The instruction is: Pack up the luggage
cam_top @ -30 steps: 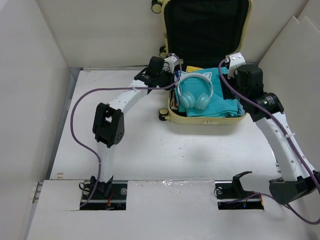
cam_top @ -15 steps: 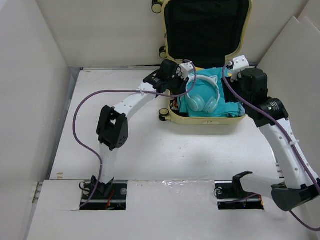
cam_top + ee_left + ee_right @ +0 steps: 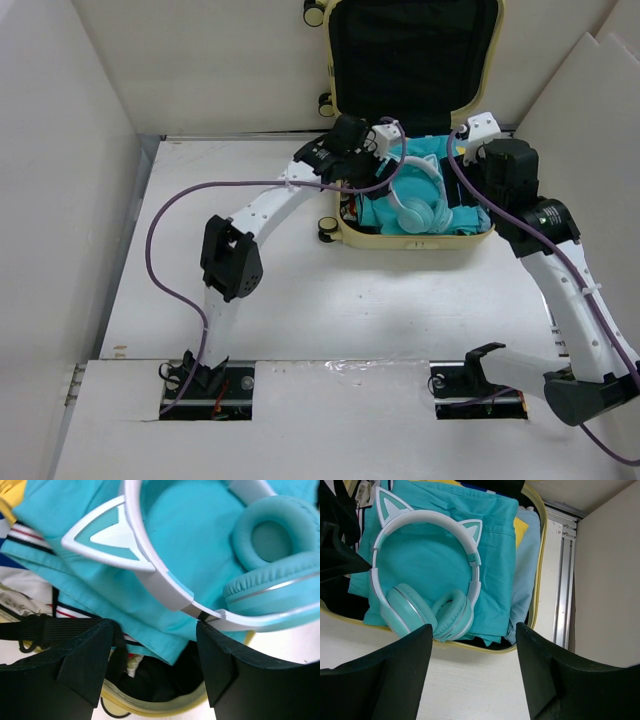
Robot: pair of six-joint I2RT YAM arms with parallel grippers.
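— Where did we find the luggage (image 3: pixel 420 240)?

— Lying open on the table (image 3: pixel 300 300) beyond both arms, its lid standing up at its far side. The cat-ear headphones (image 3: pixel 407 607) lay on the teal clothes (image 3: pixel 435 555) inside the luggage, ear cups right at its near rim.

— And our grippers?

— The left gripper (image 3: pixel 154 625) hung over the luggage's left half, fingers apart and holding nothing, the headband just beyond them. The right gripper (image 3: pixel 474 627) hovered over the luggage's right side, also spread and empty.

— What worried us?

— We judged that a nudge from either finger could tip the headphones over that near rim. The pile seemed to rise above the rim, so the lid might jam. The left arm's purple cable (image 3: pixel 150 245) crossed the luggage's left side and could snag.
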